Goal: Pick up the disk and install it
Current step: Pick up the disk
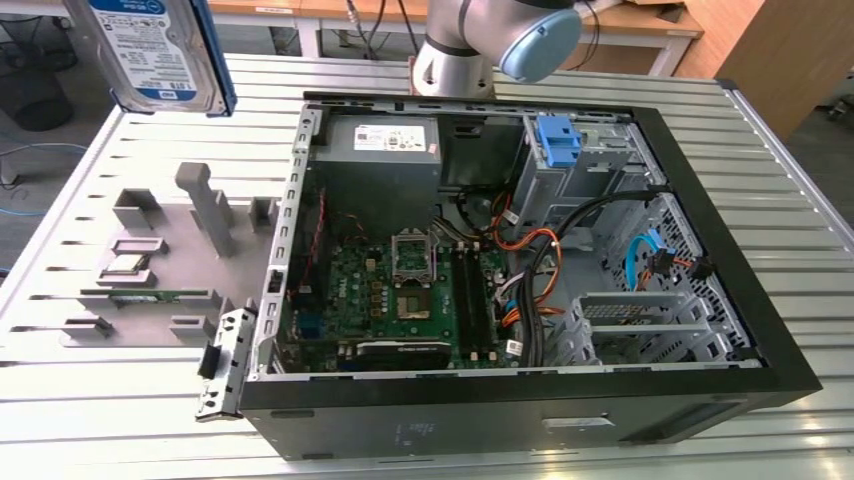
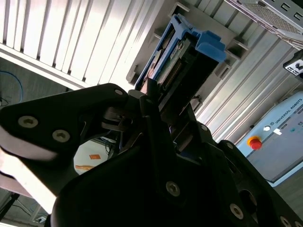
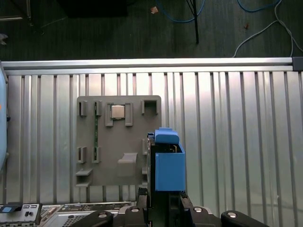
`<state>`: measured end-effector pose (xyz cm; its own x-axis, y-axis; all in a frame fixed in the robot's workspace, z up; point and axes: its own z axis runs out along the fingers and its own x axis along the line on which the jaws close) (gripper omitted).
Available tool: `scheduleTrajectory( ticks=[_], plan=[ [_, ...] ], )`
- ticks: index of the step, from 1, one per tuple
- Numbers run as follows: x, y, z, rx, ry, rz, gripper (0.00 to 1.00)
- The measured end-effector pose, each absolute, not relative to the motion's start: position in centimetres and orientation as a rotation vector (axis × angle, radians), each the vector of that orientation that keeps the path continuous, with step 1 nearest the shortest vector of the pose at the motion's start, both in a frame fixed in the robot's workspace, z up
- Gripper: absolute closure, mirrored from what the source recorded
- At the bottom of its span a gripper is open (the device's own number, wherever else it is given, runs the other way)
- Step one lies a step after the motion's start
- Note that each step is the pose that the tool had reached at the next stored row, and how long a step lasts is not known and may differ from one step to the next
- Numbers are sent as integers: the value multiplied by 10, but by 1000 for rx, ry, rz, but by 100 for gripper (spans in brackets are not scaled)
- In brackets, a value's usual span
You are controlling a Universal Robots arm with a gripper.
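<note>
The disk (image 1: 147,50), a silver-grey hard drive with a white-and-blue label in a blue bracket, hangs in the air at the exterior view's upper left, above the table's far left corner. In the first wrist view its blue bracket (image 3: 166,163) stands end-on over the edge of the grey fixture plate far below, with my gripper (image 3: 163,197) shut on it. The second wrist view shows the disk (image 2: 187,56) with its connector edge between the black fingers (image 2: 150,101).
An open computer case (image 1: 747,300) lies on the slatted metal table (image 1: 80,400), with a blue bracket (image 1: 558,140) in its drive bay. Left of it the grey fixture plate (image 1: 247,290) holds a green circuit strip (image 1: 147,295) and a processor chip (image 3: 117,111).
</note>
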<state>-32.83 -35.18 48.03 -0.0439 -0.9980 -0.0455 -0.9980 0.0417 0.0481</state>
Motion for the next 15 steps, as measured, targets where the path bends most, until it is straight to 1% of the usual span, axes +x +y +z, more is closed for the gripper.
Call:
scheduleTrajectory(
  ticks=[15],
  plan=[
    [-319, -352, 481, 2172, -2267, -104, 65]
  ],
)
